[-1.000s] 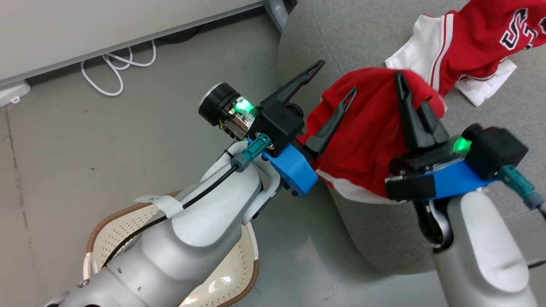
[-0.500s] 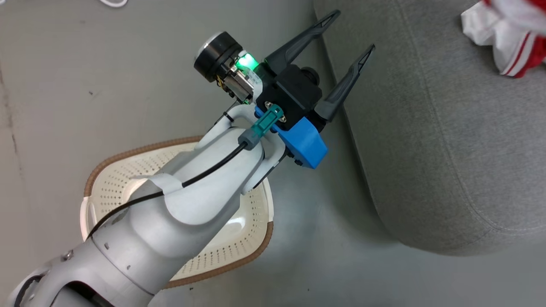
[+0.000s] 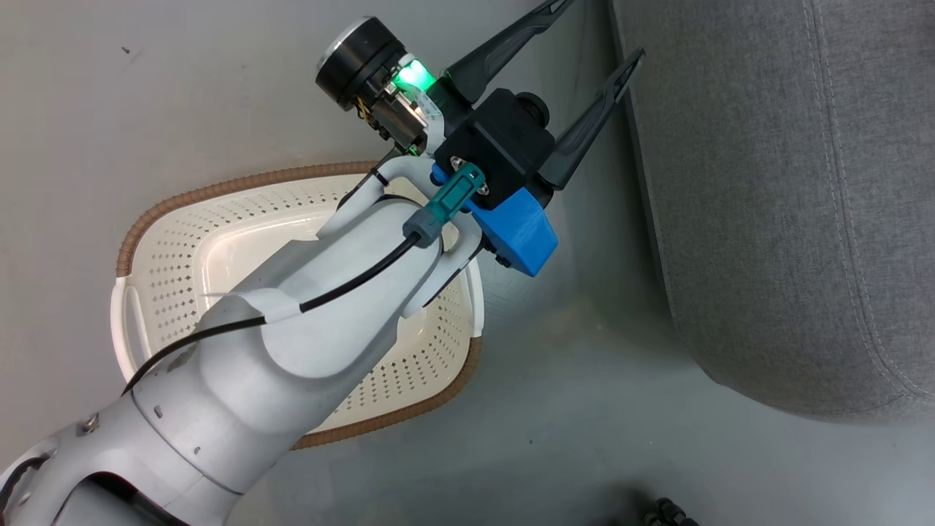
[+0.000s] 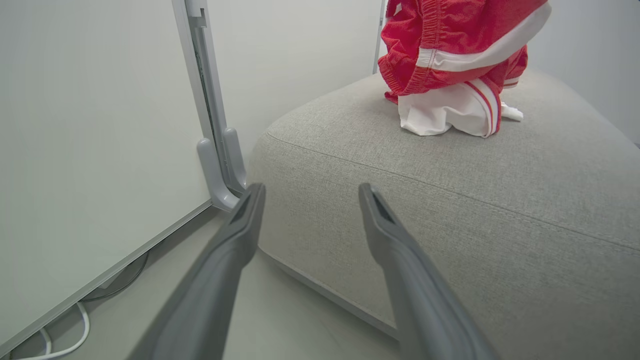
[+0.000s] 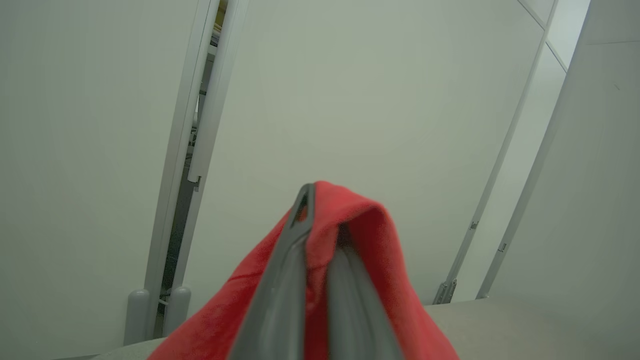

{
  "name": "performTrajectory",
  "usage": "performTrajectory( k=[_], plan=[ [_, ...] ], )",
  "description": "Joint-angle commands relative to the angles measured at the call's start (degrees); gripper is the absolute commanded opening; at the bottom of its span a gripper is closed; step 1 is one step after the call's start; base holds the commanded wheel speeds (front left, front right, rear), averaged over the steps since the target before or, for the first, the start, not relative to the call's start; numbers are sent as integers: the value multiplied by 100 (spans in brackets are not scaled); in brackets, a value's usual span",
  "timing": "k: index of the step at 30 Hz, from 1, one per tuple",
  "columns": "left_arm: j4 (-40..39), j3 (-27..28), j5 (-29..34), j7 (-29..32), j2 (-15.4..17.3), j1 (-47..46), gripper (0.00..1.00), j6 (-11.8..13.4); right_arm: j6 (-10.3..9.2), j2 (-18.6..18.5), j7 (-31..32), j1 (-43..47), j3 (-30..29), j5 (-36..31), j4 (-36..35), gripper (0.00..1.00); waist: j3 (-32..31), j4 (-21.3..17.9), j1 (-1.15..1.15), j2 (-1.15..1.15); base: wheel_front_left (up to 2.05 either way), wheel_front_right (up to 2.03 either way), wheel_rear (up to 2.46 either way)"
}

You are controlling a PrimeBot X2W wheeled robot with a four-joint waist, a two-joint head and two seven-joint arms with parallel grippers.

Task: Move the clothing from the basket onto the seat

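Note:
My left gripper point(image 3: 600, 29) is open and holds nothing, over the floor between the basket point(image 3: 157, 241) and the seat point(image 3: 789, 183). The cream basket with its brown rim lies under my left forearm, and the part of its inside that shows is bare. In the left wrist view the open left gripper point(image 4: 312, 190) points at the grey seat point(image 4: 450, 210), where red clothing point(image 4: 440, 45) with a white band hangs over a white and red garment point(image 4: 450, 107). My right gripper point(image 5: 322, 225) is shut on a fold of red clothing point(image 5: 375, 270).
Grey floor point(image 3: 584, 409) runs between basket and seat. A white wall panel with a grey post foot point(image 4: 220, 165) stands left of the seat, with a white cable point(image 4: 75, 340) on the floor below it. Something dark point(image 3: 665, 511) shows at the bottom edge.
The head camera has swung down and left: more of the basket shows, and the right gripper with its red garment has left the head view. The left gripper stays open.

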Motion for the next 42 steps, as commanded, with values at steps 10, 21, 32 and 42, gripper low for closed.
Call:
performTrajectory(
  k=[10,21,32,42],
  plan=[
    [-105,-39,-7,58,107,-98,100,53,1,230,-20,514,-337,-232,1403,0,142,23,-1,0,0,0,0],
    [17,16,-181,-179,105,205,100,145,2,562,-19,1215,-430,-270,1401,100,-377,20,-1,0,0,0,0],
    [311,514,-611,-532,84,999,100,404,2,1014,-20,2938,-54,-483,38,100,-1700,196,-1,0,0,0,0],
    [-70,1598,-585,-560,265,2085,100,650,2,1591,-20,4103,723,-429,-999,100,-2636,521,-1,0,0,0,0]
  ],
)
